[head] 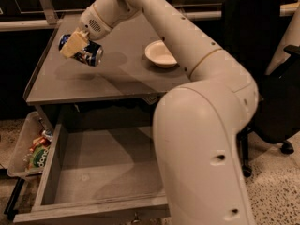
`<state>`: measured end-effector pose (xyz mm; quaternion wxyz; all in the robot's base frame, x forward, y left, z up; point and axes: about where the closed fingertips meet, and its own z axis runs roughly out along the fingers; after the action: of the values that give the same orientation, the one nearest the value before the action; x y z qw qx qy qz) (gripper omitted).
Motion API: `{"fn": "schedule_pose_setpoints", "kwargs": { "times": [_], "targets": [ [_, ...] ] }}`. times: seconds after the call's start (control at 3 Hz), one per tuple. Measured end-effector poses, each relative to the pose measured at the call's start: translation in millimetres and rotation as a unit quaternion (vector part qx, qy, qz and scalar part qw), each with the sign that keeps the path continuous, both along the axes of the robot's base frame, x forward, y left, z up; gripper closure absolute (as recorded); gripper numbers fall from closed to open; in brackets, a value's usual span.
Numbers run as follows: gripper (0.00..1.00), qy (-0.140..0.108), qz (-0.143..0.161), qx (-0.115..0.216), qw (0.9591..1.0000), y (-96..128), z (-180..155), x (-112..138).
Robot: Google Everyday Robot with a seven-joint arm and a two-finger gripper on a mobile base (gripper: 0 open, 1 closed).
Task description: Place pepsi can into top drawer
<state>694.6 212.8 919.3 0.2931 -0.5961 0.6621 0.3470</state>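
One pepsi can [92, 54] clamped in end effector [75, 45] over surface [117, 76]; clear its edge, lower into top drawer [108, 170].

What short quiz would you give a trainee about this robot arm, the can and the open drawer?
1. True or false: the pepsi can lies inside the top drawer.
2. Pick one. The gripper, up over the table, is: A) open and bare; B) shut on the pepsi can; C) down inside the top drawer.
3. Short answer: what stands on the table to the image right of the can?

Key
1. False: the can is held in the air above the table, and the open drawer holds nothing.
2. B.
3. The white bowl.
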Motion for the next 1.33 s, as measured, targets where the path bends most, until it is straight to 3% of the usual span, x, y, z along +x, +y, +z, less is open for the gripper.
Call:
{"fn": "schedule_pose_setpoints", "kwargs": {
  "times": [0.33, 0.67, 1.33],
  "targets": [
    [1.0, 0.015, -0.08, 0.041, 0.9958, -32.8, 60.8, -34.1],
    [1.0, 0.02, -0.123, 0.068, 0.9899, -47.7, 96.6, -57.5],
    [1.0, 0.031, -0.118, 0.064, 0.9905, -43.9, 92.5, -69.5]
  ]
}}
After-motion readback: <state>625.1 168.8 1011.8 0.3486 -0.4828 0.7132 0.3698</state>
